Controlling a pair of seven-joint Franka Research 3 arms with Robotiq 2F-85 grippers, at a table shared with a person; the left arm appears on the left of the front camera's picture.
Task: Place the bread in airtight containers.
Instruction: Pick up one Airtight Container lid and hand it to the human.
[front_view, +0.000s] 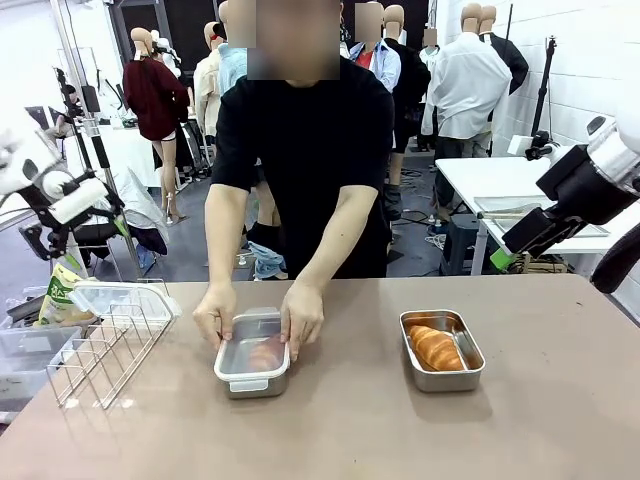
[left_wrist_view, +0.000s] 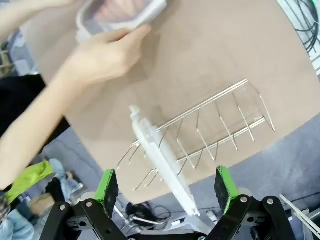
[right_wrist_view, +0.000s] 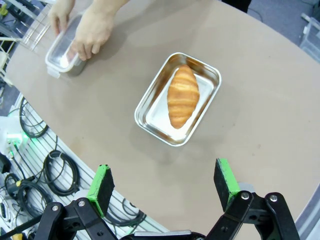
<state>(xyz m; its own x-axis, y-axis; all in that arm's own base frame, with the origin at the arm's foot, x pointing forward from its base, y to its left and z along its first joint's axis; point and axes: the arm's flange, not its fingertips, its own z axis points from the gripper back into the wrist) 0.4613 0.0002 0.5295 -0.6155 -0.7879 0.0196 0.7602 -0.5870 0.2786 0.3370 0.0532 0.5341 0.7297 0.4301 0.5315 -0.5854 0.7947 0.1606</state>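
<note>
One bread (front_view: 436, 347) lies in an uncovered airtight container (front_view: 446, 379) right of centre; the right wrist view shows that bread (right_wrist_view: 182, 96) and steel pan (right_wrist_view: 152, 113) from above. A person's hands (front_view: 301, 318) press a clear lid onto the second container (front_view: 250, 383), and the other bread (front_view: 266, 352) shows faintly through the lid. My right gripper (right_wrist_view: 162, 182) hangs open high above the uncovered pan, holding nothing. My left gripper (left_wrist_view: 166, 187) is open and empty too, above the wire rack (left_wrist_view: 210, 130) on the table's left side.
A clear white-rimmed lid (front_view: 120, 297) rests on the wire rack (front_view: 105, 350), seen edge-on (left_wrist_view: 160, 155) in the left wrist view. A green-and-yellow bag (front_view: 58, 293) and clear bins sit off the table's left edge. Bare tabletop (front_view: 350, 430) spans the front.
</note>
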